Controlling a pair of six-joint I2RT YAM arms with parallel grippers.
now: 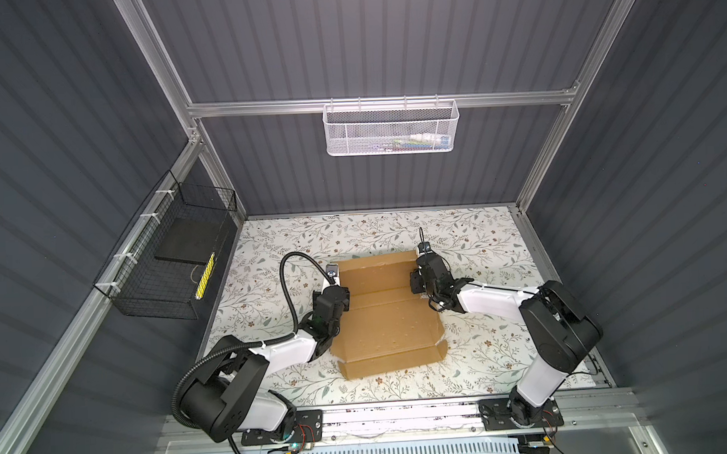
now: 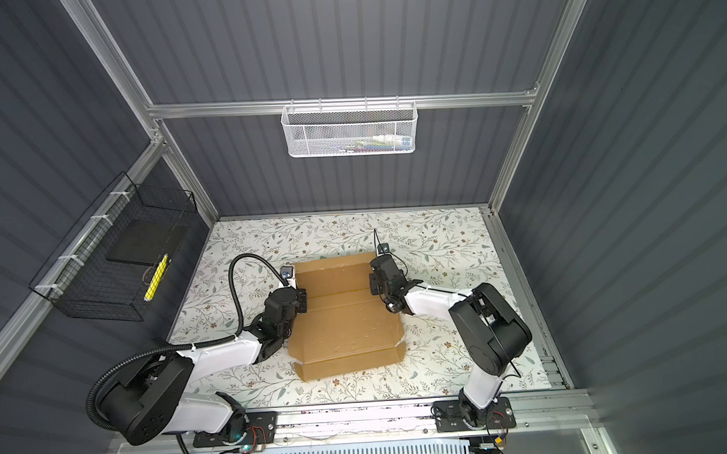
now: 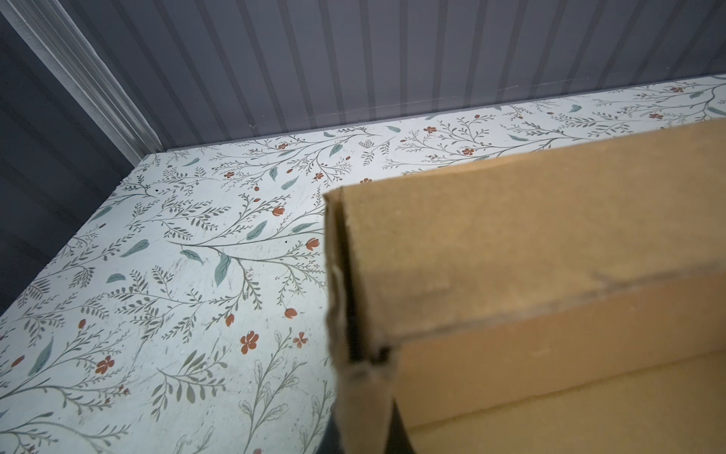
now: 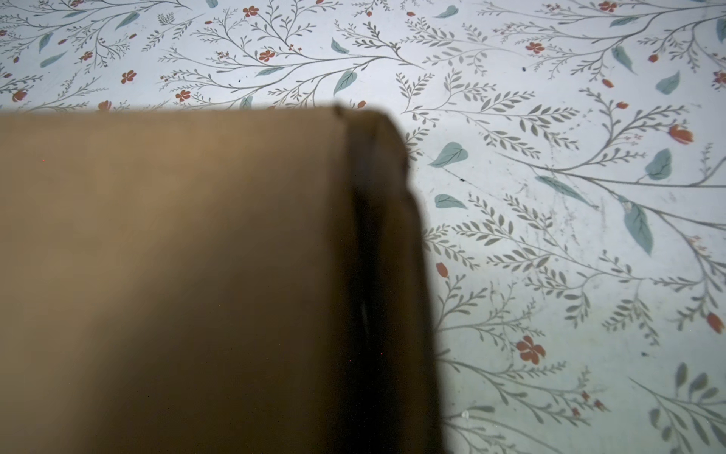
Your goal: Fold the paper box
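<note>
Two side walls need raising, I judge: left end effector (image 1: 334,284) clamps paper box (image 1: 386,323) mid-frame; right end effector (image 1: 417,281) unreadable. Next: tuck flaps.

No legible text, label, brand or number anywhere. Bare brown cardboard on the paper box (image 1: 381,319). Only blurred, unreadable colours inside the white mesh basket (image 1: 350,133).

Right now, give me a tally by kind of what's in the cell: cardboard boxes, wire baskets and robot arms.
paper box: 1
wire baskets: 2, the white basket and the black basket
robot arms: 2, the left arm and the right arm
Total: 5
</note>
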